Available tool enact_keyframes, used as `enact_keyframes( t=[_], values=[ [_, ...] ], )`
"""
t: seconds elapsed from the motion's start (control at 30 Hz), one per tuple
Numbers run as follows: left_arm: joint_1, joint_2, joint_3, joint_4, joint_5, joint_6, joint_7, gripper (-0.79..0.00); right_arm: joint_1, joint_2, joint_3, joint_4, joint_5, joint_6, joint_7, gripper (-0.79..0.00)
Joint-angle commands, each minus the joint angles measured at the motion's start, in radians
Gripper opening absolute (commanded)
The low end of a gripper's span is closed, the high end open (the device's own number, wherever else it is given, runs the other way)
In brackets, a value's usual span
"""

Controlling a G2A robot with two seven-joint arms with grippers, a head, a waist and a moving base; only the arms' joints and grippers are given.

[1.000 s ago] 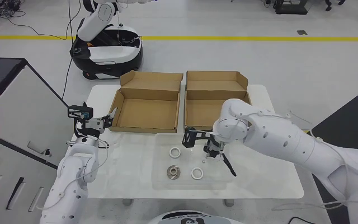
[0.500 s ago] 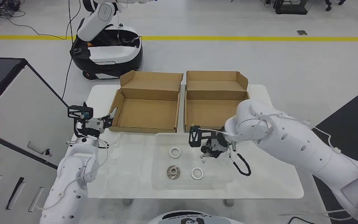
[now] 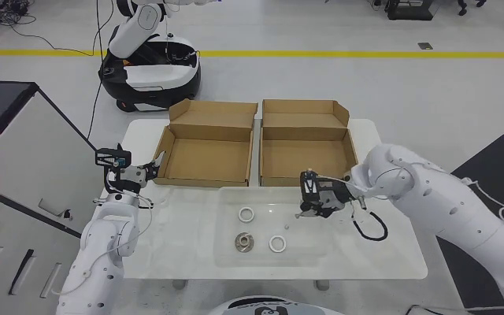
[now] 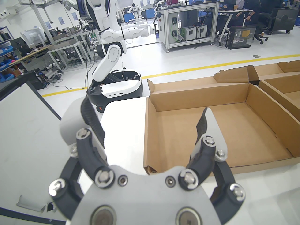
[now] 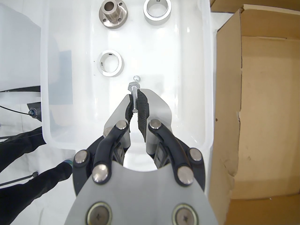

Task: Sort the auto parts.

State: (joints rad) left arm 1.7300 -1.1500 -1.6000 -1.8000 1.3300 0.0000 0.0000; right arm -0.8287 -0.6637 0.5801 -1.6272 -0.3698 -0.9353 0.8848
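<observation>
A clear shallow tray (image 3: 228, 256) on the white table holds a flanged metal hub (image 3: 243, 242), two silver rings (image 3: 246, 213) (image 3: 277, 243) and a small loose nut (image 3: 287, 227). My right gripper (image 3: 303, 211) hangs over the tray's right part, shut on a threaded bolt (image 5: 134, 95) whose nut end sticks out past the fingertips. In the right wrist view the hub (image 5: 113, 13), the rings (image 5: 157, 9) (image 5: 110, 62) and the loose nut (image 5: 136, 78) lie beyond the bolt. My left gripper (image 4: 145, 118) stands open and holds nothing, at the left cardboard box's (image 4: 211, 129) left side.
Two open cardboard boxes (image 3: 209, 146) (image 3: 303, 142) sit side by side behind the tray, both bare inside. The right box's wall (image 5: 234, 94) runs close beside the tray's rim (image 5: 208, 47). Another robot's base (image 3: 150, 75) stands beyond the table.
My right arm has swung out to the right, and its gripper has turned and shifted right over the tray with the bolt. The left arm has kept still.
</observation>
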Motion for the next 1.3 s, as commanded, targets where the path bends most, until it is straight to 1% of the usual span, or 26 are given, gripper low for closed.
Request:
enact_keyframes(
  t=[0.0,0.03,0.17,0.37,0.57,0.73,1.27],
  values=[
    [0.0,0.0,0.0,0.0,0.0,0.0,0.0,0.0,0.001,0.019,-0.001,0.021,-0.018,-0.064,-0.064,-0.785],
    [0.0,0.0,0.0,0.0,0.0,0.0,0.0,0.0,0.004,0.027,-0.001,0.024,-0.022,-0.077,-0.077,-0.785],
    [0.0,0.0,0.0,0.0,0.0,0.0,0.0,0.0,0.013,0.053,0.008,-0.011,0.011,-0.077,-0.089,-0.785],
    [0.0,0.0,0.0,0.0,0.0,0.0,0.0,0.0,0.023,0.086,0.007,-0.074,-0.036,-0.077,-0.194,-0.785],
    [0.0,0.0,0.0,0.0,0.0,0.0,0.0,0.0,0.051,0.114,-0.035,-0.125,-0.126,-0.077,-0.374,-0.785],
    [0.0,0.0,0.0,0.0,0.0,0.0,0.0,0.0,0.096,0.141,-0.106,-0.154,-0.246,-0.077,-0.59,-0.785],
    [0.0,0.0,0.0,0.0,0.0,0.0,0.0,0.0,0.096,0.141,-0.106,-0.154,-0.246,-0.077,-0.59,-0.785]
  ],
)
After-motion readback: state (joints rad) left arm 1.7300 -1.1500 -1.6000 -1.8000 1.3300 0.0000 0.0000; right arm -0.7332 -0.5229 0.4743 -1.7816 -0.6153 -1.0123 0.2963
